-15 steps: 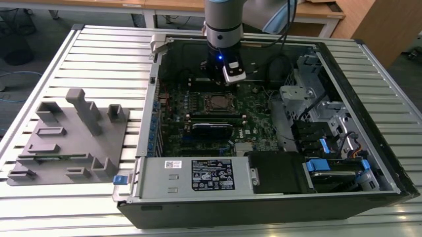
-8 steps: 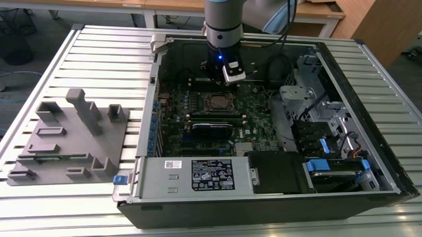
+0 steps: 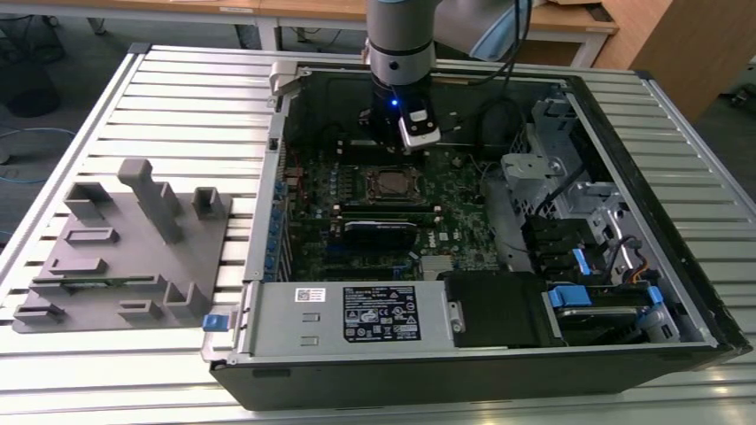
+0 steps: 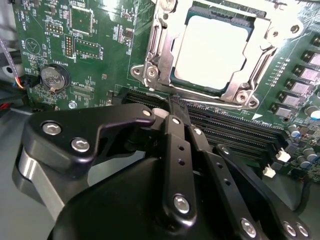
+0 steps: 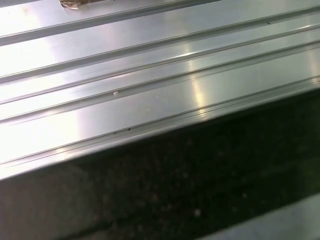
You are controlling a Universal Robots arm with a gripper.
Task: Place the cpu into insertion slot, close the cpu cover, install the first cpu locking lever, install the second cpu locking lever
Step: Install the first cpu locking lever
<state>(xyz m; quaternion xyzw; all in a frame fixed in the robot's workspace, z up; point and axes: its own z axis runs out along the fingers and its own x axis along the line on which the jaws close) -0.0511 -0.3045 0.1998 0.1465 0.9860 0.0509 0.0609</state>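
Observation:
The cpu (image 4: 210, 50) lies with its dull silver top up in the insertion slot (image 3: 388, 183) on the green board. The cpu cover (image 4: 155, 55), a silvery frame, lies flat around the chip. A thin metal lever rod (image 4: 215, 104) runs along the socket edge nearest my gripper. My gripper (image 4: 172, 107) has its black fingers (image 4: 176, 150) pressed together, the tips right at that socket edge; I see nothing between them. In the exterior view the gripper (image 3: 392, 146) hangs inside the open computer case, just behind the socket.
Long black memory slots (image 4: 235, 130) run beside the socket, and a coin battery (image 4: 54, 76) sits on the board. A grey power-supply box (image 3: 354, 314) fills the case front, drive cages (image 3: 590, 230) the exterior view's right. A grey fixture tray (image 3: 119, 248) lies on the slatted table (image 5: 150, 75).

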